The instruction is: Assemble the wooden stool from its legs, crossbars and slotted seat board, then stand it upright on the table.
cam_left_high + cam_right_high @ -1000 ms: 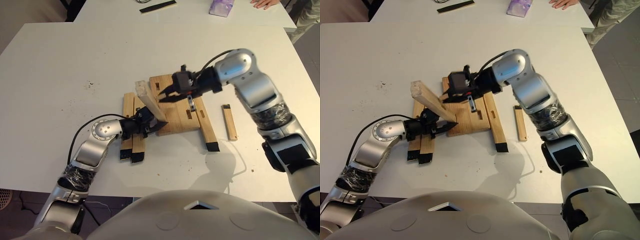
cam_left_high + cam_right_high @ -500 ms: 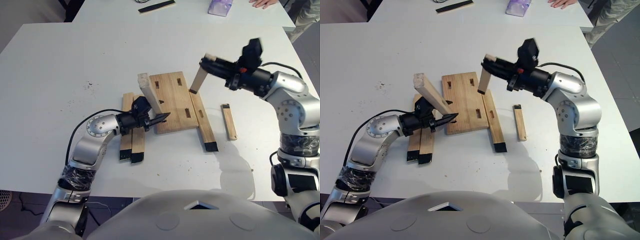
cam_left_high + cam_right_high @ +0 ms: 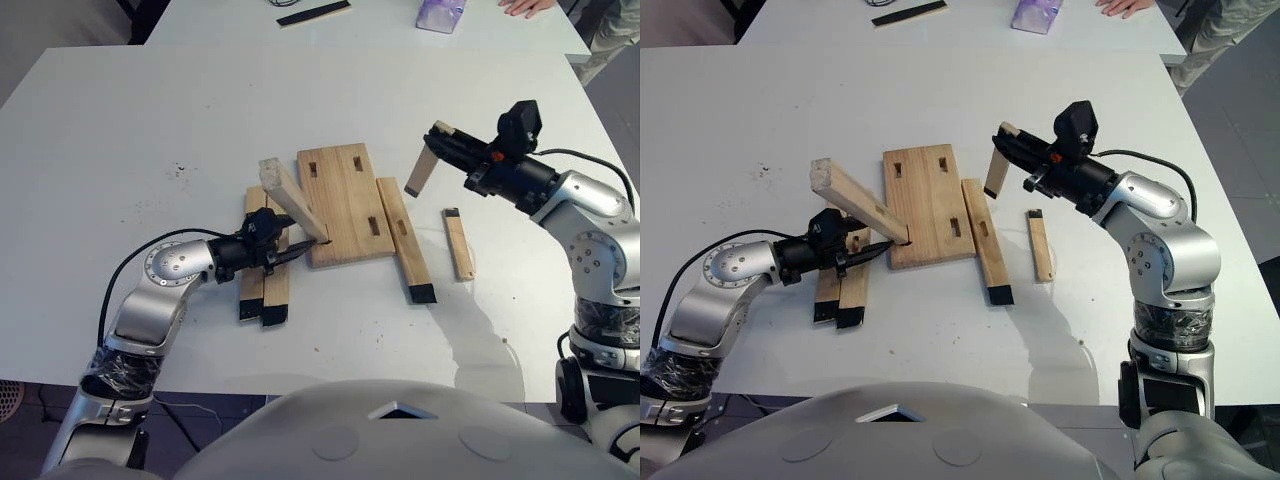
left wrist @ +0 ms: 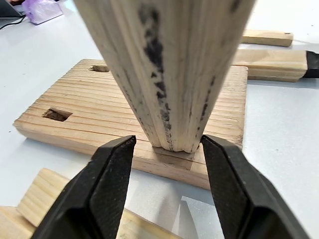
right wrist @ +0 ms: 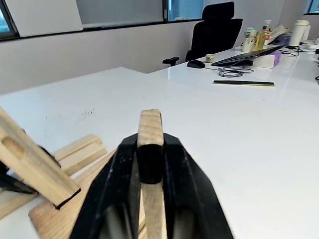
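White table (image 3: 150, 120), office desks and a chair behind.

Board (image 3: 345, 205): flat at centre, slotted face up, long axis running away from the robot.

Leg (image 3: 292, 200): lower end set on the board's near-left corner, long axis leaning up and away to the robot's left. It is not upright, so judged not yet seated.

Left gripper (image 4: 167, 140): low at that corner, fingers (image 4: 107, 184) part open, either side of the leg's foot. It is the nearer arm, and tipping the leg upright looks like its job.

Right gripper (image 5: 149, 144): aloft to the right of the board, clamped on a bar (image 3: 424, 172) that hangs with its dark tip down, well apart from the slots.

Second leg (image 3: 405, 240): flat, touching the board's right edge.

Short bar (image 3: 459, 243): flat, farther right.

Two pieces (image 3: 262, 285): flat, left of the board, under the left gripper.
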Controlling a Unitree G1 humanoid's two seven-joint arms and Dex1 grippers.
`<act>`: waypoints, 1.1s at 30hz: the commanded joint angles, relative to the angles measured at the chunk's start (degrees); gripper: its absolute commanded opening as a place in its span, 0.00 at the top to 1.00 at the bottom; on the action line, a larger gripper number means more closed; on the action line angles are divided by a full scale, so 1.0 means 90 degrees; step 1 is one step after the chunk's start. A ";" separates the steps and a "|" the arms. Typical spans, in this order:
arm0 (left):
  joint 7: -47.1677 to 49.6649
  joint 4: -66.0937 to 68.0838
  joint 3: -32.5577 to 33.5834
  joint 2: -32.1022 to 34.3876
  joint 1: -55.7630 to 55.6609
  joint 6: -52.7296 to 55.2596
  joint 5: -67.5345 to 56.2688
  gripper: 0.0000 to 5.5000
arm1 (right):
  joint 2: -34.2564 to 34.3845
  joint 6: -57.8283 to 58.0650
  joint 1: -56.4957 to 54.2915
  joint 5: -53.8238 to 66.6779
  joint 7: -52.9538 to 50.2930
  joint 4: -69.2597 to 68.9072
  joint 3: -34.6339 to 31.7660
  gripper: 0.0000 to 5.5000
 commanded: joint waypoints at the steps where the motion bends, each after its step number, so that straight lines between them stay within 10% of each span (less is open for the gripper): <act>1: 0.0190 -0.0180 -0.0103 -0.0024 0.0061 0.0157 0.0164 0.56 | 0.0009 -0.0004 0.0066 -0.0085 -0.0163 -0.0346 0.0272 0.92; 18: 0.0927 -0.1756 0.2153 0.0170 0.1391 0.1355 -0.0814 0.56 | 0.0716 0.0215 -0.0216 0.0296 -0.1738 -0.1191 -0.0239 0.92; 26: 0.0910 -0.1119 0.2471 0.0300 0.0224 0.1155 -0.1124 0.56 | 0.1571 0.0836 -0.1696 0.2125 -0.2842 -0.1343 -0.0643 0.92; 33: 0.0870 -0.1169 0.3142 -0.0037 -0.1211 0.2417 -0.4302 0.56 | 0.1423 0.1379 -0.2419 0.4844 -0.2247 -0.0594 -0.0863 0.92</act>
